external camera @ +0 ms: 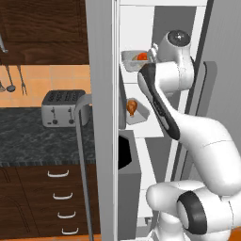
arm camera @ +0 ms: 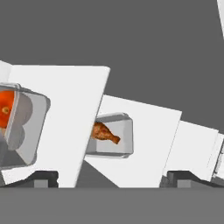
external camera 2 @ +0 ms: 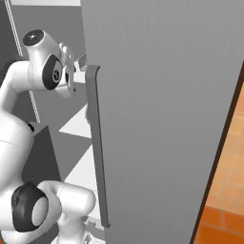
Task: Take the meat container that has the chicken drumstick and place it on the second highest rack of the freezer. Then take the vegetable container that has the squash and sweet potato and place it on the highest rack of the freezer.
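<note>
The freezer [external camera: 103,117] was seen standing open, its grey door [external camera 2: 167,119] with a long bar handle [external camera 2: 97,143] swung out beside the arm. Inside, white racks were stacked. On the highest rack [arm camera: 65,118] a pale grey vegetable container [arm camera: 30,127] was seen, with the red-orange squash [arm camera: 6,109] lying in it; in the left base view the squash [external camera: 141,57] showed just in front of the arm's wrist. The sweet potato could not be made out. On the second highest rack [arm camera: 148,135] the meat container [arm camera: 111,142] was seen, a shallow grey tray with the glossy orange-brown drumstick [arm camera: 105,132] lying across it, fat end to one side and thin bone end to the other. In the left base view the drumstick [external camera: 132,107] showed in its tray near the rack's front edge. The claw [arm camera: 111,177] was held with its fingers wide apart, gripping nothing, just above the highest rack and clear of both containers. A toaster [external camera: 61,108] was seen on the dark counter [external camera: 28,136] to the freezer's left.
</note>
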Motion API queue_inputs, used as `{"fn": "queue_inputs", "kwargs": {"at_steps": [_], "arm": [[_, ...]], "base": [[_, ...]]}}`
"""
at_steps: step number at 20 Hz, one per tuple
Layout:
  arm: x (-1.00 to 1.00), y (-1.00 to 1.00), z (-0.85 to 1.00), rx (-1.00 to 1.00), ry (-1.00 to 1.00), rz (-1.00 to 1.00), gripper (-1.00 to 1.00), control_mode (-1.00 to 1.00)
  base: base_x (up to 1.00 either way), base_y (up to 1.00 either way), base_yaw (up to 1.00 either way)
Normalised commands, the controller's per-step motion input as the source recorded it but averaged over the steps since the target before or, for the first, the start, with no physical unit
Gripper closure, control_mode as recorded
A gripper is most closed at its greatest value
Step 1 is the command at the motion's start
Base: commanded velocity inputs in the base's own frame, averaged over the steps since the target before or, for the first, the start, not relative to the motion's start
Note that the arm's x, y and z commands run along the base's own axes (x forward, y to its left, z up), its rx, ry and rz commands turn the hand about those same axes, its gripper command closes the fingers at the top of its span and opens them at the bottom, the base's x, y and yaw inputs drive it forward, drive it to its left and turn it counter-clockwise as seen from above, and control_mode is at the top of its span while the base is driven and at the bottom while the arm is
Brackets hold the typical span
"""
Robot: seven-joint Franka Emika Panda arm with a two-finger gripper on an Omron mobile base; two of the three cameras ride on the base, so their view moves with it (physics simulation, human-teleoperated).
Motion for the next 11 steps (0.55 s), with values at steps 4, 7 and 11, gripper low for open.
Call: {"fn": "queue_inputs", "kwargs": {"at_steps": [4, 7, 11], "arm": [[-1.00, 0.00, -0.37, 0.06, 0.14, 0.01, -1.00, -1.00], [-1.00, 0.00, -0.38, 0.02, 0.18, 0.00, -1.00, -1.00], [-1.00, 0.00, -0.36, 0.01, 0.20, 0.01, -1.00, -1.00]], "base": [[0.00, 0.00, 0.00], [0.00, 0.00, 0.00], [0.00, 0.00, 0.00]]}}
